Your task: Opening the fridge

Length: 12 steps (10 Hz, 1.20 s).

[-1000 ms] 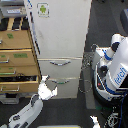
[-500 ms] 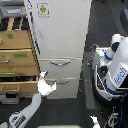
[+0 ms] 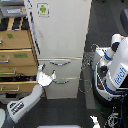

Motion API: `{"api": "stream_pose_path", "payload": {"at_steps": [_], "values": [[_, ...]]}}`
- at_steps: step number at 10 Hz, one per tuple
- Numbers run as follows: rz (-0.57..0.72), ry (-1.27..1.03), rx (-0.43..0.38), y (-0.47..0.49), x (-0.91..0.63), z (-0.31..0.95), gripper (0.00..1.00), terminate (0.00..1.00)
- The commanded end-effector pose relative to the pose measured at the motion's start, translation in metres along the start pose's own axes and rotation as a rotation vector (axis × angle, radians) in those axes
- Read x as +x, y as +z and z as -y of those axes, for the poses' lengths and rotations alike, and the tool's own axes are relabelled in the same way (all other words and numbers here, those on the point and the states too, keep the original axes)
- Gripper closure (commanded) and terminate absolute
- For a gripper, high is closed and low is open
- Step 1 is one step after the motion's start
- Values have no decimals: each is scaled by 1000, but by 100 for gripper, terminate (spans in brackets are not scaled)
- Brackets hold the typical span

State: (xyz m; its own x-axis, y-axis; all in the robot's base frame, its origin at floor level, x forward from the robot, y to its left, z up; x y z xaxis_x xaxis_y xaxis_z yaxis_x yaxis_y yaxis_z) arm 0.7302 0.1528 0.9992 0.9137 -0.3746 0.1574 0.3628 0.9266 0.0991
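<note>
The floor was dark. One fridge stood closed, with two lower drawers and two silver handles; one wooden cabinet stood beside it. The arm reached up from below; the gripper, fingers spread wide, sat just beside the fridge's lower drawers, holding nothing

No legible text except 'fetch' on the white robot body at the right.

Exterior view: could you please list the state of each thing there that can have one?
fridge: upper door shut
upper fridge drawer: shut
lower fridge drawer: shut
wooden cabinet: drawers partly pulled out
gripper: open, at fridge's lower-left edge
</note>
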Motion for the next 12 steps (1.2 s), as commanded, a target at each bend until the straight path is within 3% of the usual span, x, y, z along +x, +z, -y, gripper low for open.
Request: {"api": "stream_pose_path", "payload": {"at_steps": [1, 12], "values": [[-100, 271, 40, 14, 63, -66, 0, 0], [-96, 422, 96, 32, 112, -202, 0, 0]]}}
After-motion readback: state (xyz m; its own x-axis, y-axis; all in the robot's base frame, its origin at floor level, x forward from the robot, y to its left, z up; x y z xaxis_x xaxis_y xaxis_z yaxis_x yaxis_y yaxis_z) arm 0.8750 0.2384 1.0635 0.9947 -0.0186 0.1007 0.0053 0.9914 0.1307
